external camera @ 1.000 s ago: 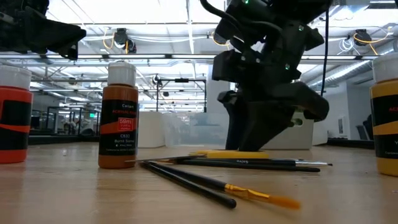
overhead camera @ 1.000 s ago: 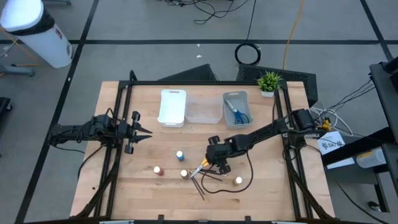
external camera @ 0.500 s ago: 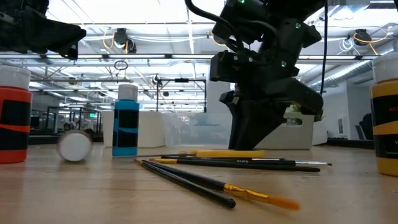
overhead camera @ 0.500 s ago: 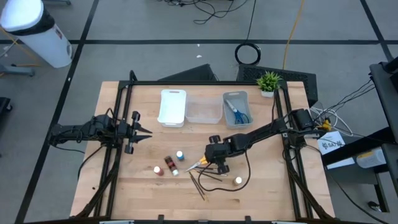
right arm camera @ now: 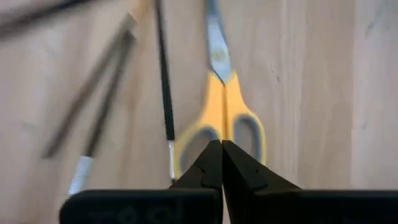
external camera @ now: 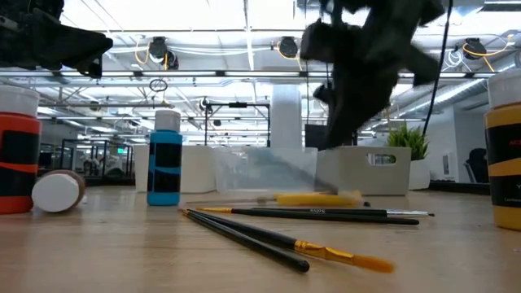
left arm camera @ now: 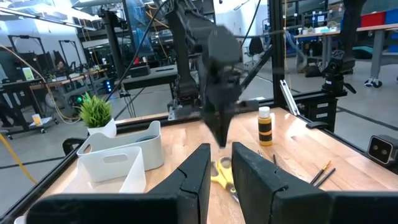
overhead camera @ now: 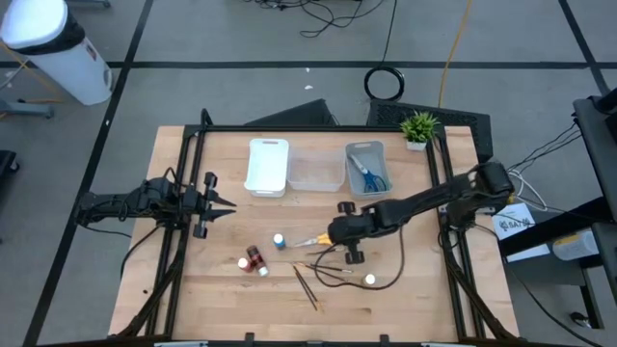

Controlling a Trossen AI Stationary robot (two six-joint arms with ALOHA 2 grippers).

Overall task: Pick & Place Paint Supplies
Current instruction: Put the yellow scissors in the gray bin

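Right hand [overhead camera: 331, 237] lifted; scissors [overhead camera: 310, 242] flat (blades toward left arm)

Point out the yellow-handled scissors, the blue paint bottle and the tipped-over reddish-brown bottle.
yellow-handled scissors [right arm camera: 222, 118], right wrist view, where the handles meet.
blue paint bottle [external camera: 165, 167], low view, on its label.
tipped-over reddish-brown bottle [overhead camera: 255, 258], high view, on its side.

Right arm reaches in from the table's right edge toward the middle, forearm angled low and slightly leftward. Right gripper [overhead camera: 331, 238] sits above the boards, fingertips [right arm camera: 219, 163] pressed together, nothing between them. Left arm lies along the table's left side, pointing inward; left gripper [overhead camera: 220, 204] idle, fingers [left arm camera: 198, 171] narrowly parted, holding nothing.
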